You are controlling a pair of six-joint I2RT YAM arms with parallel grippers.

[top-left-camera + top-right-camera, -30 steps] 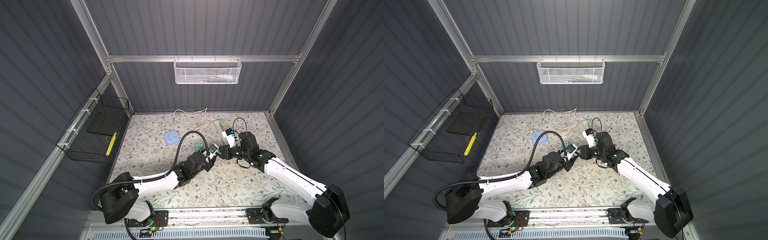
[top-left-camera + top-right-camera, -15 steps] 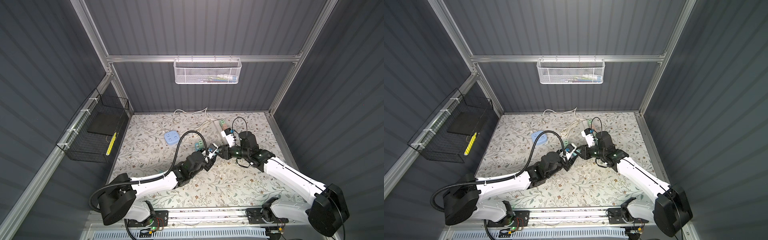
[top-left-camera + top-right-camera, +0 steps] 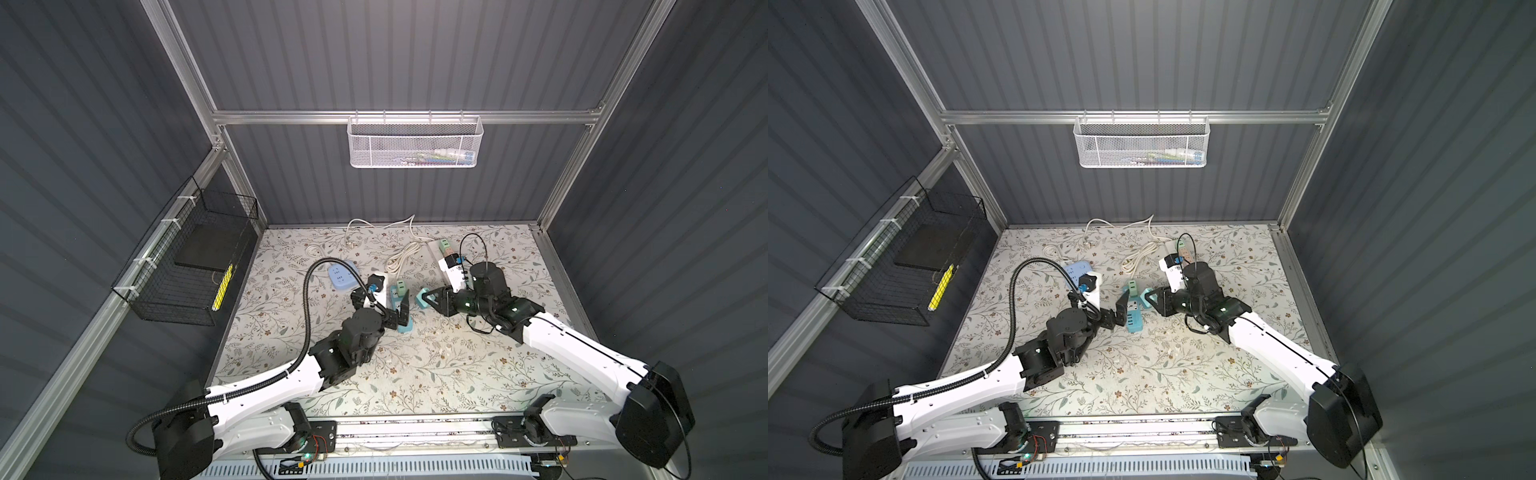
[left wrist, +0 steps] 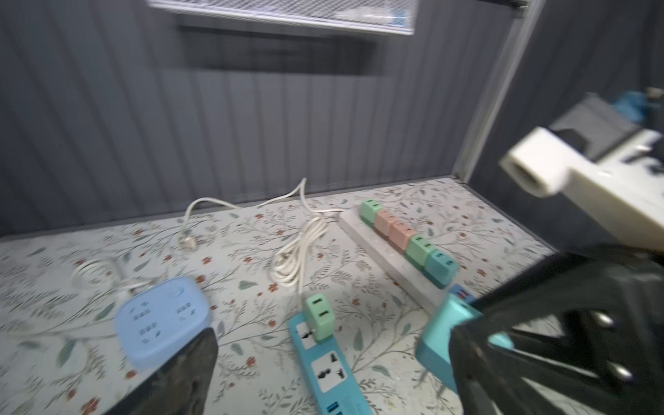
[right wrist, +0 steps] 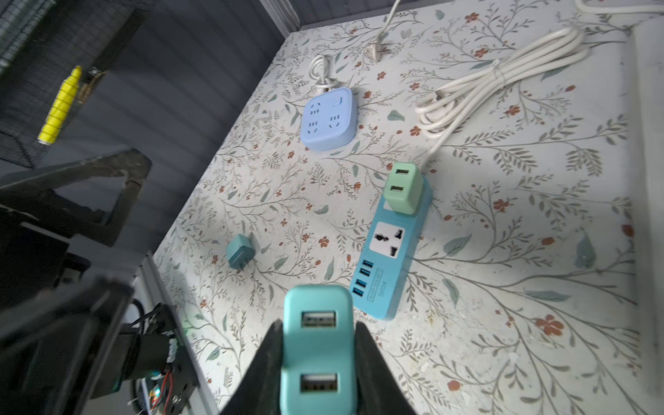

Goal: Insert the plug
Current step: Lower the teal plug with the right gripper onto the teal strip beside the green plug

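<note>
1. Since a second ago: left end effector (image 3: pixel 381 305) has let go and spread; right end effector (image 3: pixel 428 300) has pinched shut on the plug (image 5: pixel 317 341), above the worktop (image 3: pixel 457 374).
2. Strip (image 5: pixel 373 287) lies just left of the plug, long axis near–far.
3. Free socket (image 5: pixel 390 239) sits just nearer than the green plug (image 5: pixel 400 190); right arm carries, so likely left and down.

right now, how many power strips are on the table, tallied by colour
light blue square strip: 1
teal long strip: 1
white long strip: 1
total: 3
</note>
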